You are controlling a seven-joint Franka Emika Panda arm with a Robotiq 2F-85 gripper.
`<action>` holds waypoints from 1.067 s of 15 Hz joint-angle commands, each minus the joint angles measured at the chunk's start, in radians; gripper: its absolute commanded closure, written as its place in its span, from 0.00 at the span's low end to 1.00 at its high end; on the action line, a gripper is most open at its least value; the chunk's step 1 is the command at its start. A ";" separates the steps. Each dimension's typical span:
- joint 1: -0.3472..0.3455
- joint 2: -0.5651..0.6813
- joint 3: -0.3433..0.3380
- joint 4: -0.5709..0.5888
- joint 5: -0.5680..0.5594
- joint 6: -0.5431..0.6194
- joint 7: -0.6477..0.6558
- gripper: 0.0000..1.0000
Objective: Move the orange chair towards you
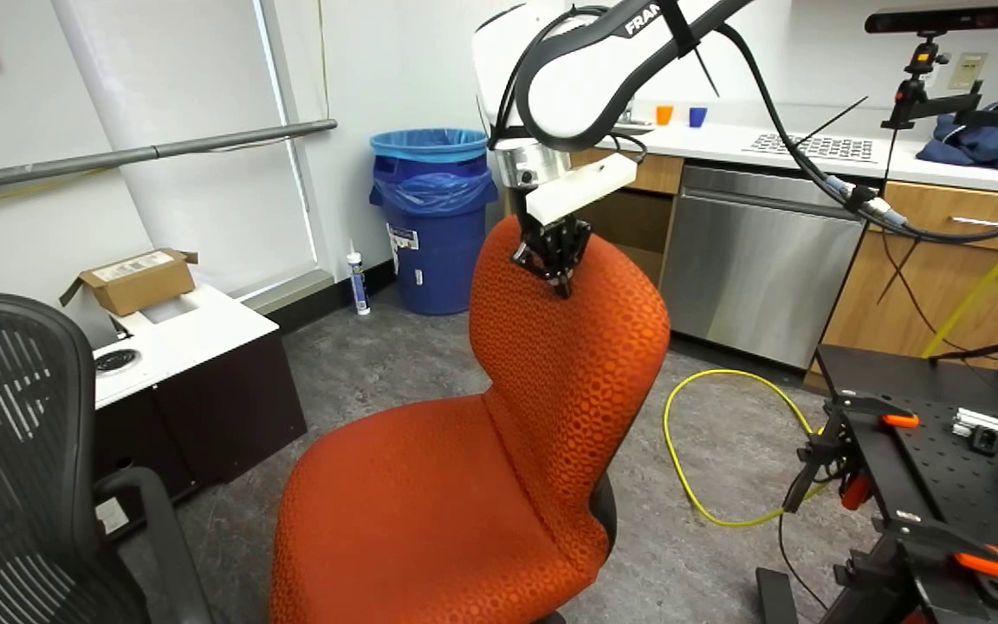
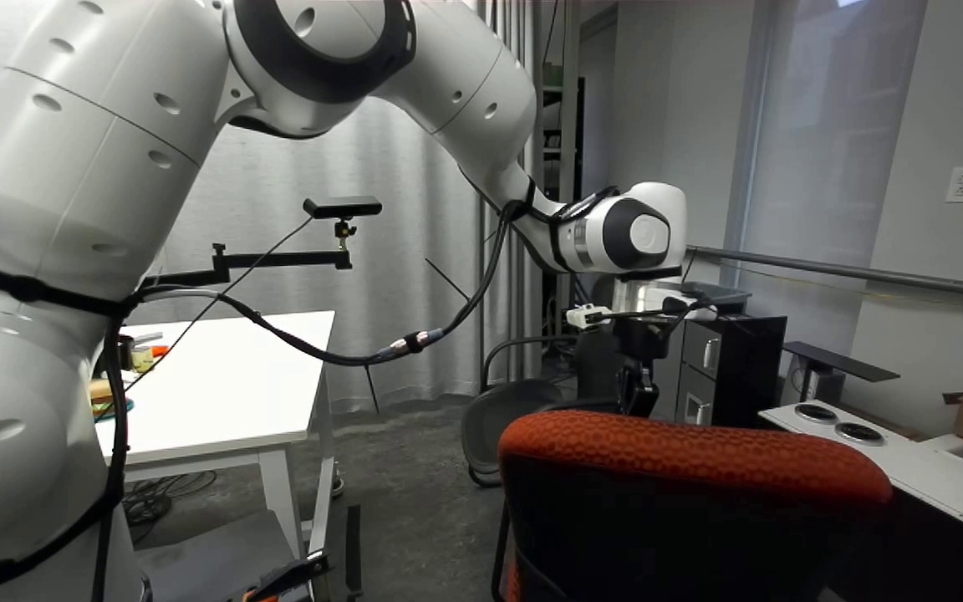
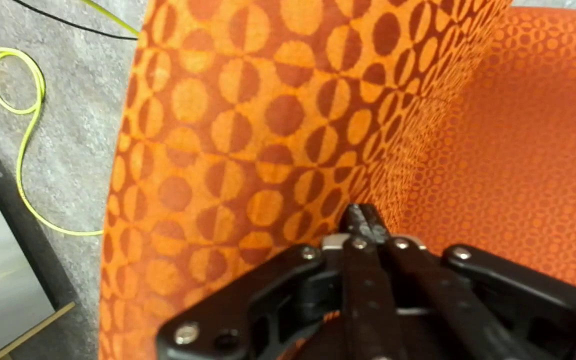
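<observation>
While its two black fingers (image 3: 357,222) press together with nothing seen between them, the clenched Robotiq pincer (image 3: 365,217) points down just in front of the backrest (image 1: 573,364) of the orange chair (image 1: 473,433), on the side that faces the seat (image 1: 412,498). Whether the tips touch the upholstery cannot be told. The step in hand looks to be lining up the pull: from this spot the pincer could hook the backrest and draw the chair toward the root of the white Franka arm (image 2: 481,109). The next move would call for a slow, level haul, the tips held below the backrest's top edge lest they ride over it. Upright on a mottled gray floor (image 1: 360,355), the chair wears fabric patterned with split circles in orange and dark red; seat and rounded backrest flow together in one curve, and a dark rear panel (image 2: 665,535) covers its back. Its base is largely hidden. Farther out are a black mesh office chair (image 1: 14,425), a blue barrel (image 1: 434,260) with a crinkled liner (image 1: 456,204), a stainless-steel dishwasher (image 1: 759,269), a looped yellow cable (image 1: 724,373) and a perforated black worktop (image 1: 958,472).
</observation>
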 commanded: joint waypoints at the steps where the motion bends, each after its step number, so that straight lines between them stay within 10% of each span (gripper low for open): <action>1: -0.009 -0.037 0.005 -0.039 0.017 -0.086 0.053 1.00; 12: -0.034 -0.048 0.034 -0.061 0.066 -0.057 -0.037 1.00; 13: -0.034 -0.052 0.034 -0.076 0.051 -0.007 -0.083 0.74; 16: 0.000 -0.078 0.027 -0.009 -0.023 0.018 -0.151 0.59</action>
